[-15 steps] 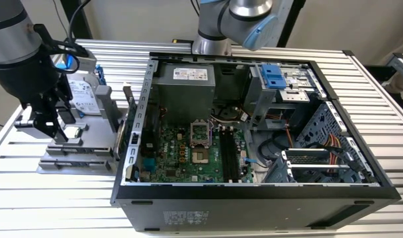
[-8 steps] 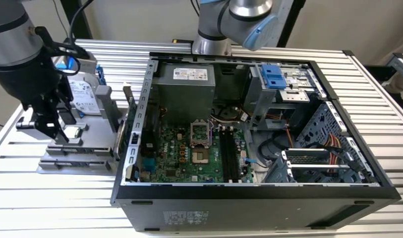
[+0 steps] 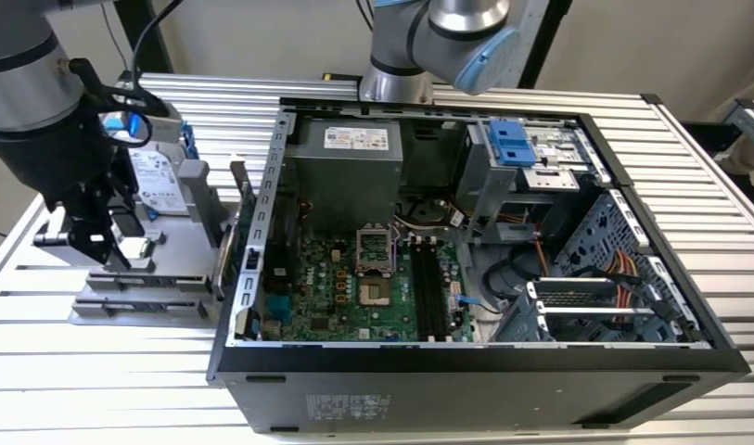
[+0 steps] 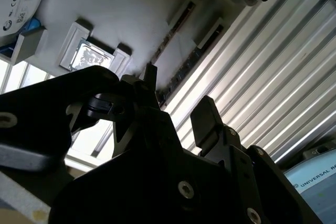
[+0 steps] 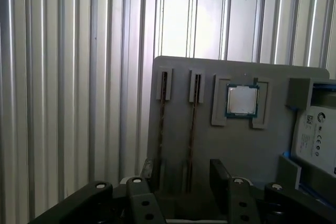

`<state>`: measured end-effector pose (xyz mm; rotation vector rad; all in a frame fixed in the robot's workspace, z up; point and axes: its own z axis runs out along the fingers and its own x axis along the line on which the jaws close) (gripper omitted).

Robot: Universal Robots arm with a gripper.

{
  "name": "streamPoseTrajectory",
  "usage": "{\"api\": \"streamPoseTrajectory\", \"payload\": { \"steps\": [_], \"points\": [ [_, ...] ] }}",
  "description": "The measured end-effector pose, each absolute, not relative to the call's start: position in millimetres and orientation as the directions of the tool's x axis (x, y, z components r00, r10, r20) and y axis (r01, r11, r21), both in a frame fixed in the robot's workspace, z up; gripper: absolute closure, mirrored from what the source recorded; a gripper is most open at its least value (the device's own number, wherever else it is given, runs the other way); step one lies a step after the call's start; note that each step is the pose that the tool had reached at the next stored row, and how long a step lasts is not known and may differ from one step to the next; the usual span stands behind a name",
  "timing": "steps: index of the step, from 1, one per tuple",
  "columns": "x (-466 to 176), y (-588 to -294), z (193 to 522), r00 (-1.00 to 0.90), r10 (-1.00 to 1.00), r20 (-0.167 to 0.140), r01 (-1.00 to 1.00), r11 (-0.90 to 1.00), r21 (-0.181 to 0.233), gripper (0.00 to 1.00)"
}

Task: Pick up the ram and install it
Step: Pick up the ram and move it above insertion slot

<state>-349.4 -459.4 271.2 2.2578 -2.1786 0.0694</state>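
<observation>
While I am hanging over the ribbed aluminium table (image 3: 105, 389), a pale wall is showing behind it and an open computer case (image 3: 476, 375) is taking up most of its surface. My pincer (image 3: 95, 243) is hovering at the exterior view's left, above a grey holder (image 3: 142, 306) that is sitting just beside the case's side wall and near the table's edge. I am holding the pincer open and gripping nothing; in both wrist views my two black fingers (image 5: 219, 174) are standing apart. The ram (image 5: 192, 124) is standing on edge in a narrow slot of the holder, with a second stick (image 5: 161, 124) in the slot beside it. I cannot tell which of the two I am lining up with. The first wrist view is giving me those slots lengthwise, with the square processor chip (image 5: 242, 100) next to them and the hard drive (image 5: 315, 135) beyond it. The exterior view is giving me the motherboard's black slots (image 3: 428, 287) down inside the case, well apart from me. The case wall is rising between holder and motherboard, and bare ribbed table is lying around the holder's other sides.
</observation>
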Motion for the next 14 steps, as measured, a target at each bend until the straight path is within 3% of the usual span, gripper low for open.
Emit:
{"api": "streamPoseTrajectory", "payload": {
  "steps": [14],
  "points": [
    [-352.3, -467.0, 265.3, 0.035, -0.999, 0.034, -0.999, -0.036, -0.029, 0.00]
  ]
}}
